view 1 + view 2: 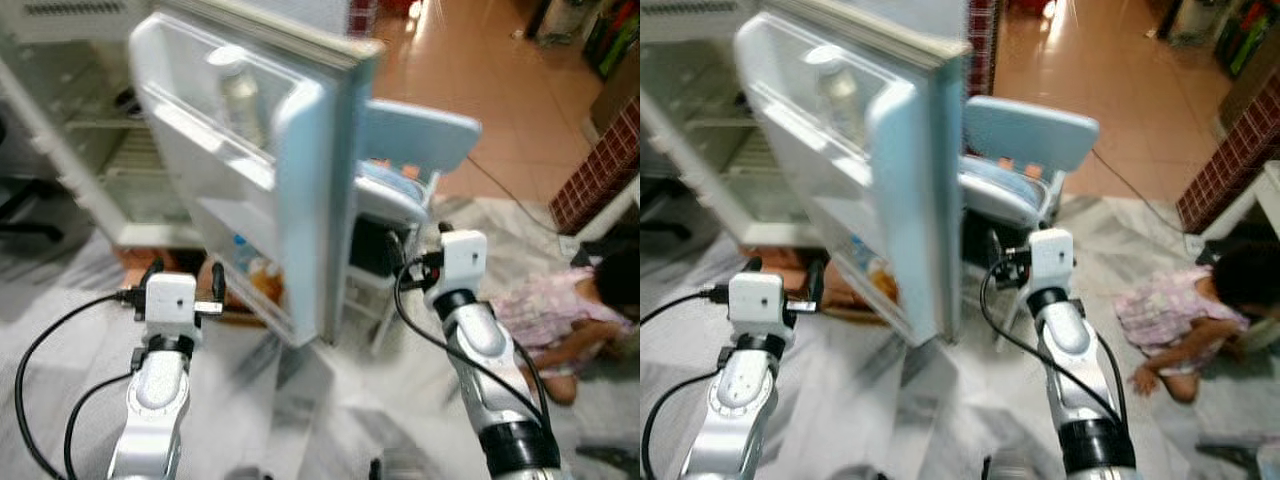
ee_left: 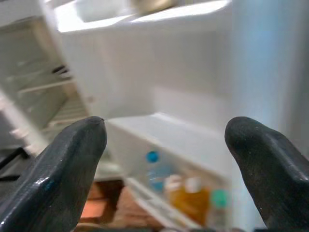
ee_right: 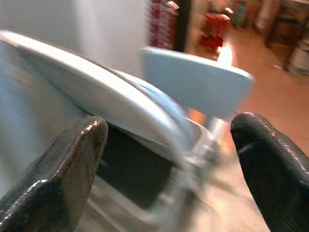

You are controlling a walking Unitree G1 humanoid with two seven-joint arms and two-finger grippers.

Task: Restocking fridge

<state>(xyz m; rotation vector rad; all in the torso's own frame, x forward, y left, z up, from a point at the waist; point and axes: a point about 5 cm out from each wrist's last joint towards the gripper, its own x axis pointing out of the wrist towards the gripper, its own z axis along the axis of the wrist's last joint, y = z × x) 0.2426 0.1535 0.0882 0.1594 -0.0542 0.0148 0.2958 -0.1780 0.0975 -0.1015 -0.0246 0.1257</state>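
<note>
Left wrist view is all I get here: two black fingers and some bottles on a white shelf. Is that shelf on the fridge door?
Observer: Yes. It is the bottom shelf of the open fridge door, and the left gripper faces it, fingers open.
Operator: Anything higher up in that door?
Observer: A pale bottle stands in the top door shelf.
Operator: What's behind the door?
Observer: A light blue chair, with the right gripper open near it.
Operator: Anyone around?
Observer: A person in pink sits on the floor to the robot's right.
</note>
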